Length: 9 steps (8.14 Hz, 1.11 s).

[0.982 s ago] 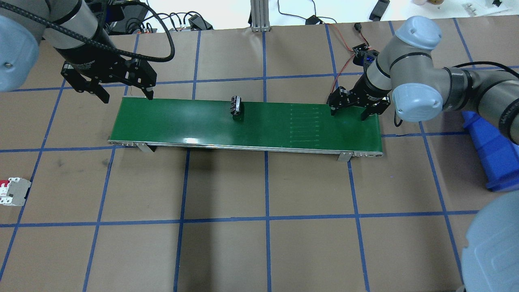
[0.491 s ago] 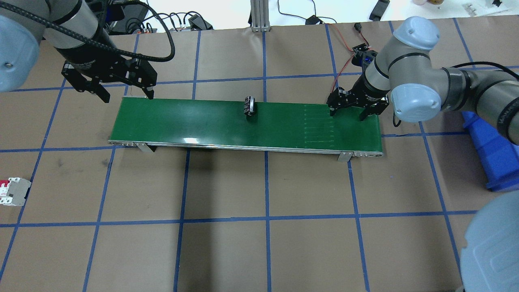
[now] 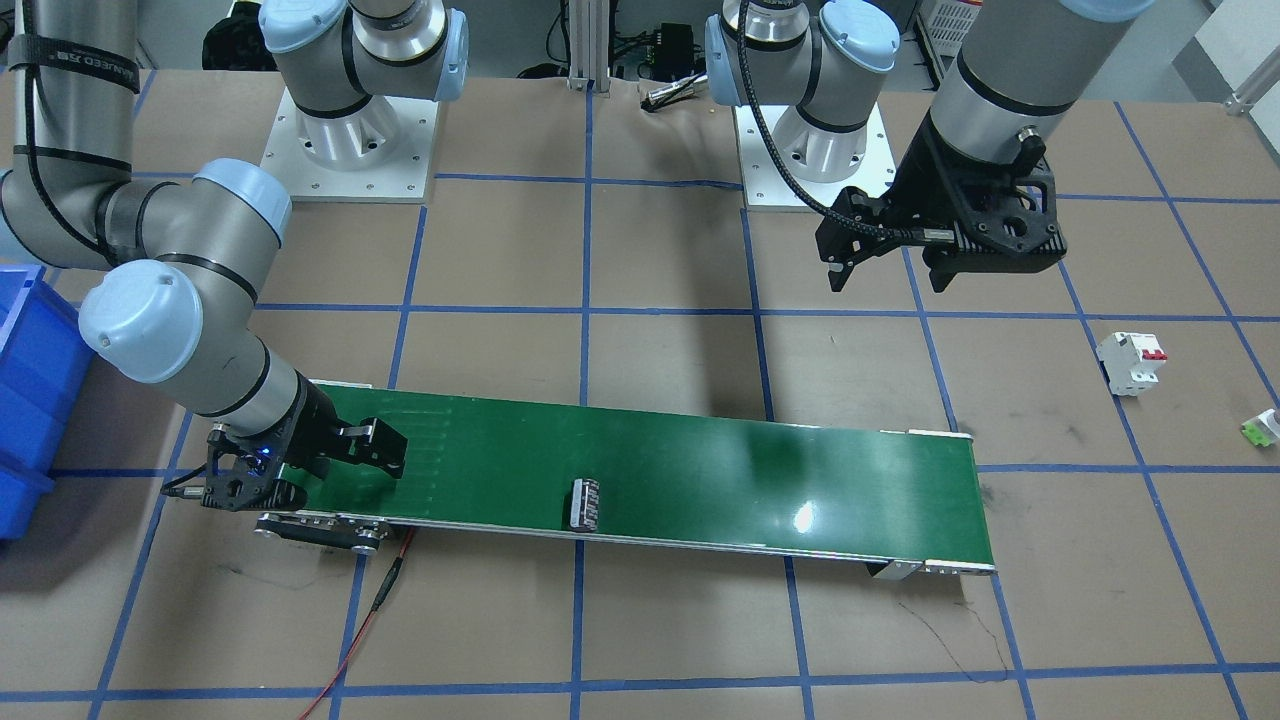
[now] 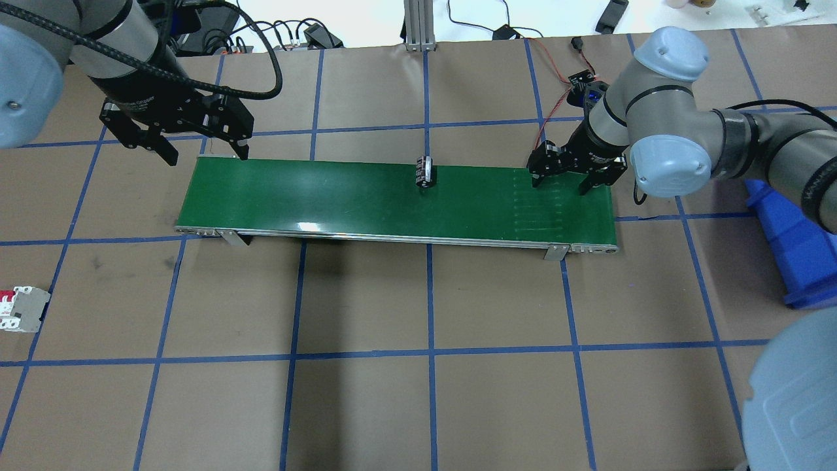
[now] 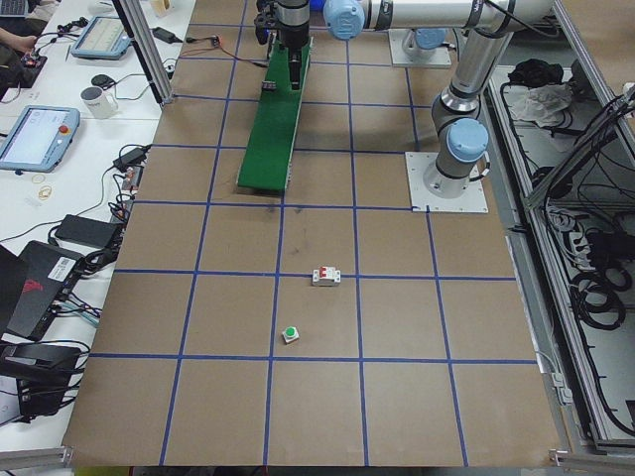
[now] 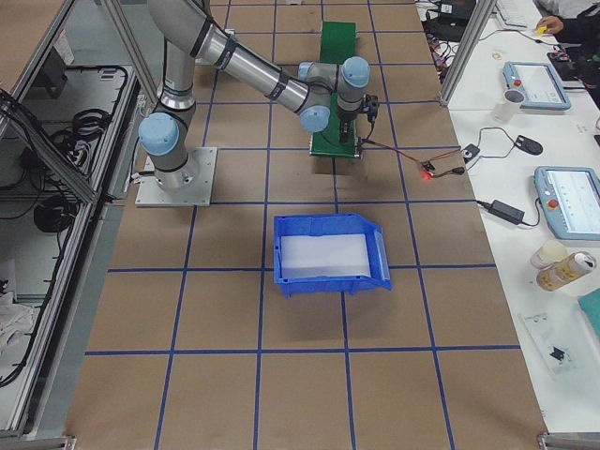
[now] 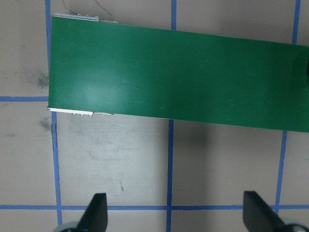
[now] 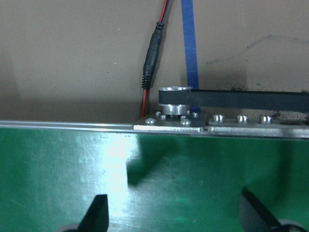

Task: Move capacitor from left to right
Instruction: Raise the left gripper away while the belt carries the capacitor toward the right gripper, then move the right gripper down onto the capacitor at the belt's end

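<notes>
The capacitor (image 4: 425,173), a small dark block with pale ribs, lies on the far edge of the green conveyor belt (image 4: 314,196), near its middle; it also shows in the front view (image 3: 585,503). My left gripper (image 4: 206,157) is open and empty, hovering above the belt's left end, its fingertips (image 7: 96,215) over bare table in the wrist view. My right gripper (image 4: 559,186) is open and empty, low over the belt's right end (image 8: 159,179), well to the right of the capacitor.
A white circuit breaker (image 4: 23,309) with a red switch lies on the table left of the belt, and a small green-and-white piece (image 3: 1262,428) beyond it. A blue bin (image 4: 791,242) stands on the right. A red cable (image 4: 556,98) runs to the belt's right end.
The capacitor has travelled to the right along the belt, from left of the middle to the middle. Both arms have stayed almost still and open.
</notes>
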Each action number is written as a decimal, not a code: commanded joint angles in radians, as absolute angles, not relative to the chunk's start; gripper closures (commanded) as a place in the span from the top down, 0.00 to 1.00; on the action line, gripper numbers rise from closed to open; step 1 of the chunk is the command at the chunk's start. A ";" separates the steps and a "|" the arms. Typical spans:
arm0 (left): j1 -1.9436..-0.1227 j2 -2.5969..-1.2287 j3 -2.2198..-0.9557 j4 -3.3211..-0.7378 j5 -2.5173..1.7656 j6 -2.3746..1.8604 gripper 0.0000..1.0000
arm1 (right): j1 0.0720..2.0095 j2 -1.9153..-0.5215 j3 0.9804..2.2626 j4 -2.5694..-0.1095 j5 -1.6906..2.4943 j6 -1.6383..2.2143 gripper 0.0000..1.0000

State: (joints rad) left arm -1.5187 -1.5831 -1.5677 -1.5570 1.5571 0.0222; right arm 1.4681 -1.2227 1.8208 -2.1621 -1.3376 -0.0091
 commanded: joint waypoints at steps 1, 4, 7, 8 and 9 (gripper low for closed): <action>-1.519 -1.583 -1.568 -1.557 1.557 0.023 1.00 | 1.473 -1.224 1.821 -2.172 -1.330 0.030 0.94; -1.519 -1.585 -1.568 -1.557 1.557 0.023 1.00 | 1.534 -1.223 1.819 -2.218 -1.336 0.130 0.94; -1.519 -1.586 -1.568 -1.555 1.555 0.023 1.00 | 1.549 -1.227 1.819 -2.229 -1.335 0.143 0.95; -1.519 -1.589 -1.568 -1.555 1.555 0.023 1.00 | 1.558 -1.227 1.812 -2.229 -1.332 0.150 0.95; -1.519 -1.589 -1.568 -1.555 1.555 0.023 1.00 | 1.563 -1.224 1.796 -2.227 -1.331 0.170 0.95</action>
